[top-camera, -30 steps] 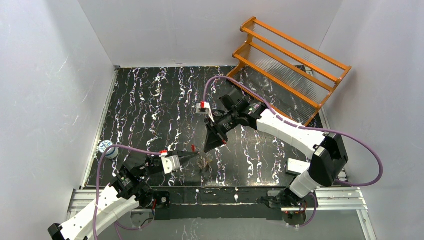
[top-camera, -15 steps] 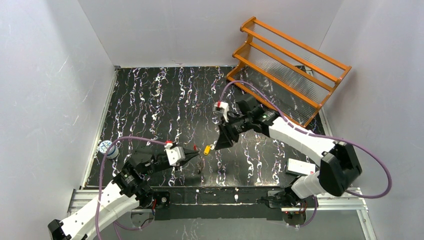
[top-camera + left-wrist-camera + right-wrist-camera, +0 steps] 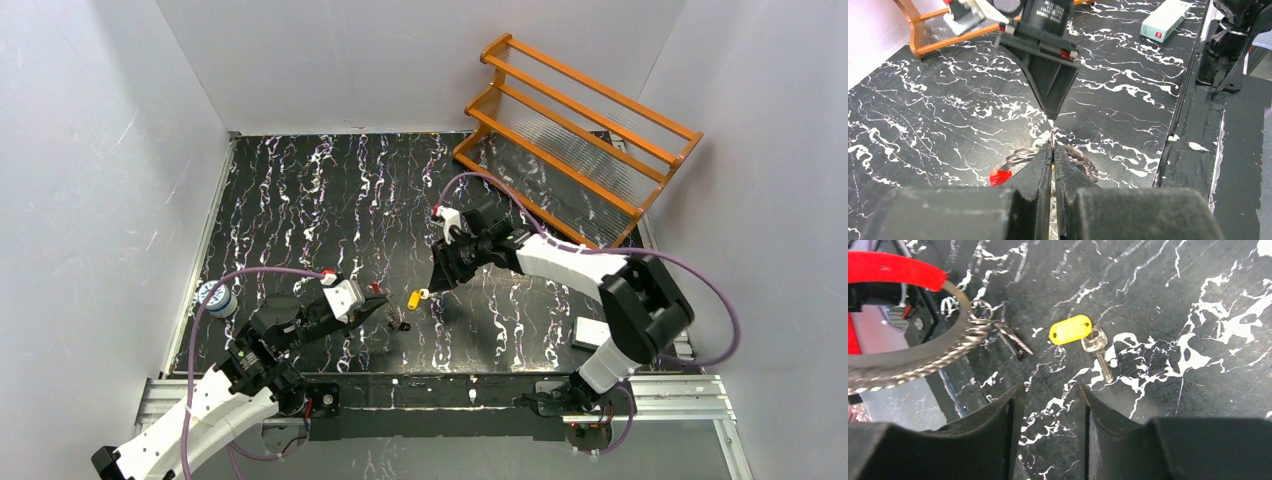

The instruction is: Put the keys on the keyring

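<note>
**Top external.** The yellow-tagged key [image 3: 415,297] lies flat on the marbled worktop [image 3: 300,200] in the gap between the two arms. It sits just beside the tips of the right tool [image 3: 437,283], on the side facing the left arm. The keyring [image 3: 398,323] is at the left tool [image 3: 384,314], near the key on its near side. The right arm is the nearer one to the key.

**Left wrist.** The left tool's fingers are pressed together, pinching the keyring's thin wire at their tips. The keyring's coils sit low and to both sides of them, with the red section on the left. The right tool's dark wedge points down at the worktop straight ahead.

**Right wrist.** The right tool's fingers are spread with nothing between them. The key lies just ahead, offset toward the picture's right, with its tag farther away and its blade slanting back toward that finger. A second key [image 3: 1013,341] hangs from a small coil on the keyring's arc and looks already threaded. Picking up the loose key probably needs a slight sideways shift, with the fingers set across the slanted blade.
</note>
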`<state>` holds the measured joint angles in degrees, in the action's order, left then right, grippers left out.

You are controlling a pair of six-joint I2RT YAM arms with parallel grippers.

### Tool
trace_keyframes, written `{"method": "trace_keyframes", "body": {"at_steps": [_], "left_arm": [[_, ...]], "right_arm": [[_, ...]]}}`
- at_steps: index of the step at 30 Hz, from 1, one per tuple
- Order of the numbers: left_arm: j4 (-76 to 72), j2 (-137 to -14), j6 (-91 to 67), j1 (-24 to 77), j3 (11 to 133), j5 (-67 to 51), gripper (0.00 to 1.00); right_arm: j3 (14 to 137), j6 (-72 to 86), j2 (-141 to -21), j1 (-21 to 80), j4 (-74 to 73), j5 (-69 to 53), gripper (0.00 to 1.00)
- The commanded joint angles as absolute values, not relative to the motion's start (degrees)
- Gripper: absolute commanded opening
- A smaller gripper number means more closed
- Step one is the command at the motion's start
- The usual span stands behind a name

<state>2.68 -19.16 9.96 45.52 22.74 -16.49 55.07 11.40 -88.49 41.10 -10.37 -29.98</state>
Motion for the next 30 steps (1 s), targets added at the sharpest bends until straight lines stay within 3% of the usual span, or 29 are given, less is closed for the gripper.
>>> {"method": "trace_keyframes", "body": {"at_steps": [1, 21, 26, 30], "left_arm": [[3.7, -18.4, 8.5, 45.6, 24.7, -15.5, 0.00], [2.1, -18.8, 7.4, 45.7, 23.4, -16.5, 0.00], [2.1, -18.5, 7.4, 45.7, 23.2, -16.6, 0.00], [2.1, -18.5, 7.5, 45.7, 23.2, -16.6, 0.00]], "right_arm": [[58.6, 7.4, -93.7, 41.2, -7.5, -29.6, 0.46], [67.2, -4.2, -104.5, 53.1, -10.9, -4.8, 0.44], [67.9, -4.9, -105.3, 53.7, -11.7, -4.8, 0.35], [67.6, -4.9, -105.3, 53.8, -12.0, -5.6, 0.09]]}}
